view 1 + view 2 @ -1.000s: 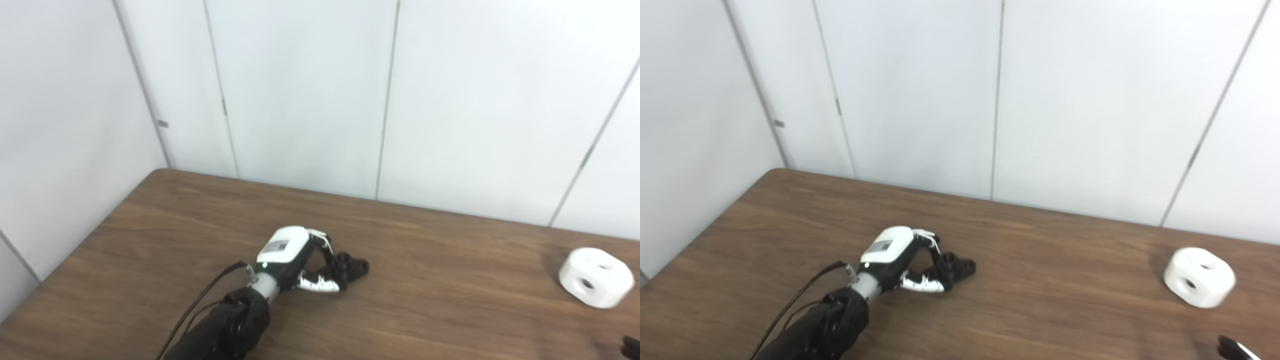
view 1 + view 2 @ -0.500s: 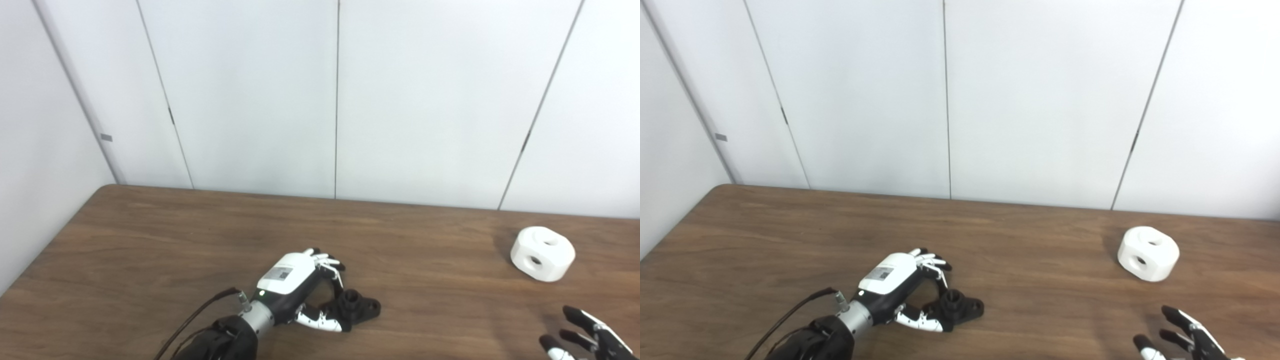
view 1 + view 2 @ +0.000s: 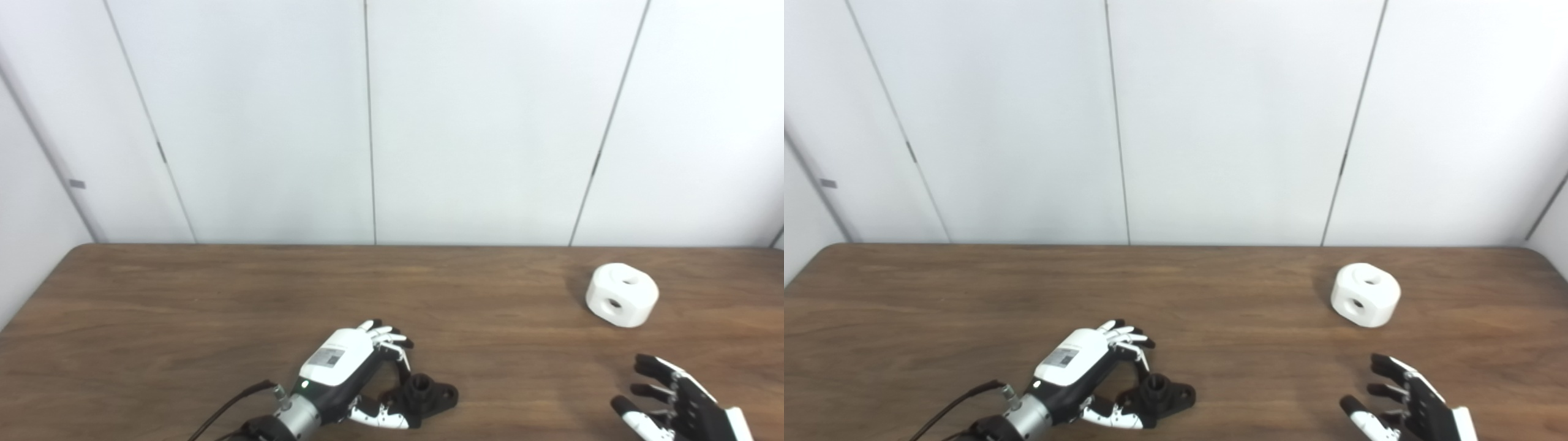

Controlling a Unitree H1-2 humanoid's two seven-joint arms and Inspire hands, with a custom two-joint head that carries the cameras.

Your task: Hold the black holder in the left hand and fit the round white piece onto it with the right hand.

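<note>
Plainly, brown wooden table point(image 3: 184, 306) (seemingly matte) meets white panelled wall point(image 3: 478, 122).

We see a brown wood-grain bench point(image 3: 184, 306) running the full width of both views, its far edge up against a white panelled wall point(image 3: 367, 122). Two things lie directly on it — a black holder point(image 3: 429, 395) near the front edge, left of centre, and a round white piece point(image 3: 621, 294) toward the far right, well apart from the holder. The white piece shows one hole on top and one on its side. The holder sits flat, with a raised ring on its upper face — the left hand point(image 3: 349, 376) wraps its near side.
</note>
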